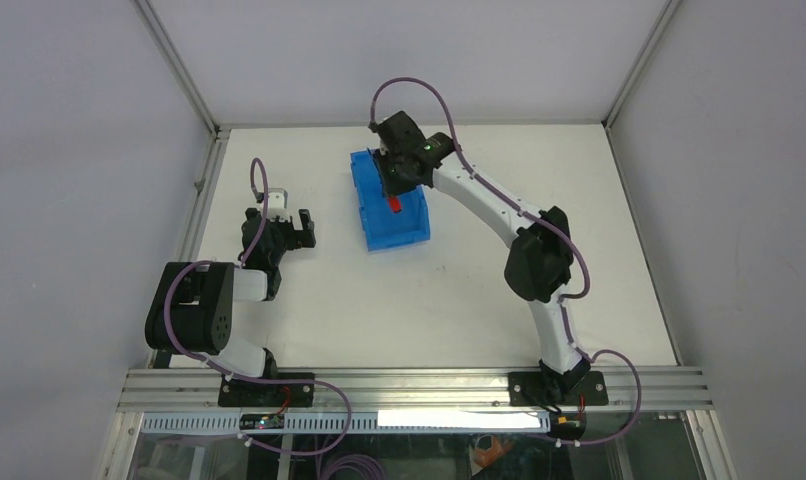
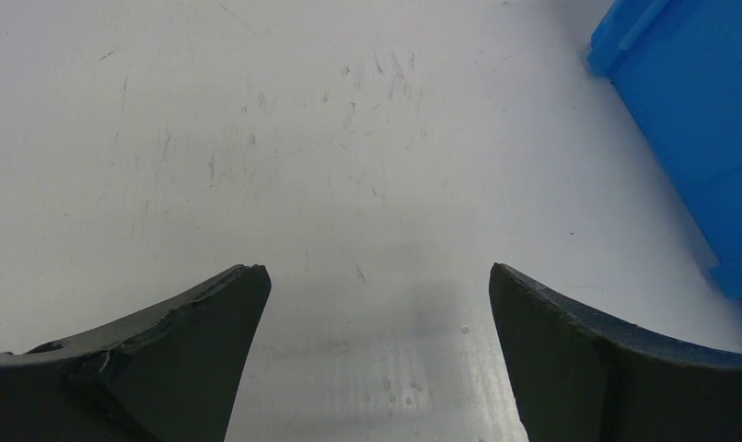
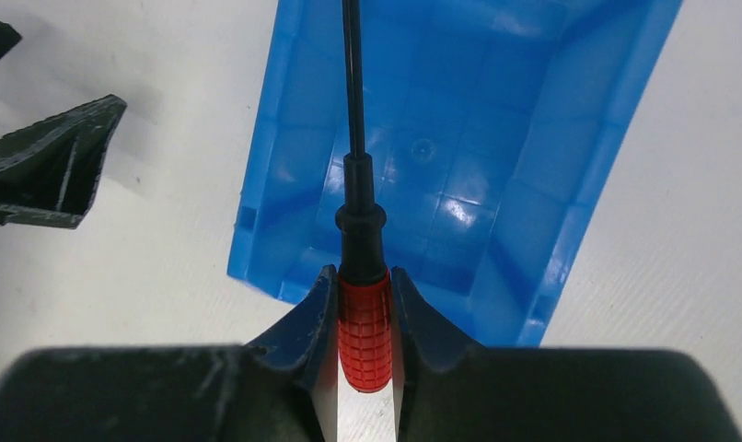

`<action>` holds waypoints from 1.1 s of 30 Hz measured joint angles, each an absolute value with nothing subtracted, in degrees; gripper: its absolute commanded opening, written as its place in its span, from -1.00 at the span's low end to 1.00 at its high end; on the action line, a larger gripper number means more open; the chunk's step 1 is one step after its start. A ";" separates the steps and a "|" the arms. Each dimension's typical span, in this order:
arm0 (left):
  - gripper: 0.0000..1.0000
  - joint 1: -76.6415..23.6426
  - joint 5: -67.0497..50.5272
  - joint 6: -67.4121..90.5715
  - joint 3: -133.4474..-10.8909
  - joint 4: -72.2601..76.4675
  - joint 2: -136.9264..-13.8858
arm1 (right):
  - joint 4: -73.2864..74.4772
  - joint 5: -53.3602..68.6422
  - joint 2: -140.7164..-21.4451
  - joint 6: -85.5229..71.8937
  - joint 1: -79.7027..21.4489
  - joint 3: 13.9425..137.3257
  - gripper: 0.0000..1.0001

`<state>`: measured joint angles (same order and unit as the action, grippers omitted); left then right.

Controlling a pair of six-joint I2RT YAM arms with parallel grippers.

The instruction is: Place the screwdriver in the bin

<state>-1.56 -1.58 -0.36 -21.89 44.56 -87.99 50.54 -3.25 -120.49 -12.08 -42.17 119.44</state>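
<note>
The blue bin (image 1: 404,225) stands on the white table at the back middle. My right gripper (image 1: 393,185) hangs over the bin's far end, shut on the screwdriver (image 1: 395,204). In the right wrist view the gripper (image 3: 364,276) clamps the red handle (image 3: 365,331), and the black shaft points forward over the open bin (image 3: 570,230), above its floor. My left gripper (image 1: 301,226) is open and empty, low over the table to the left of the bin. In the left wrist view the gripper (image 2: 376,276) shows only bare table between its fingers, with the bin's wall (image 2: 689,101) at the right.
The left arm's fingers (image 3: 45,166) show at the left of the right wrist view, beside the bin. Grey walls with aluminium frame posts close the table at the back and sides. An aluminium rail (image 1: 409,385) runs along the near edge.
</note>
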 measured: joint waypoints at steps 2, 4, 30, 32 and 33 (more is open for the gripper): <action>0.98 -1.56 -1.58 -0.36 -21.89 44.56 -87.99 | 49.67 -3.60 -121.93 -11.14 -42.26 119.44 -0.91; 0.98 -1.56 -1.58 -0.36 -21.89 44.56 -87.99 | 48.77 -3.90 -123.39 -10.26 -42.26 119.44 -0.89; 0.98 -1.56 -1.58 -0.36 -21.89 44.56 -87.99 | 44.47 -5.37 -128.86 -10.48 -42.26 114.56 0.17; 0.98 -1.56 -1.58 -0.36 -21.89 44.56 -87.99 | 44.91 -5.34 -127.66 -11.42 -42.26 115.39 0.62; 0.98 -1.56 -1.58 -0.36 -21.89 44.56 -87.99 | 44.99 -5.34 -126.82 -11.90 -42.26 115.81 0.93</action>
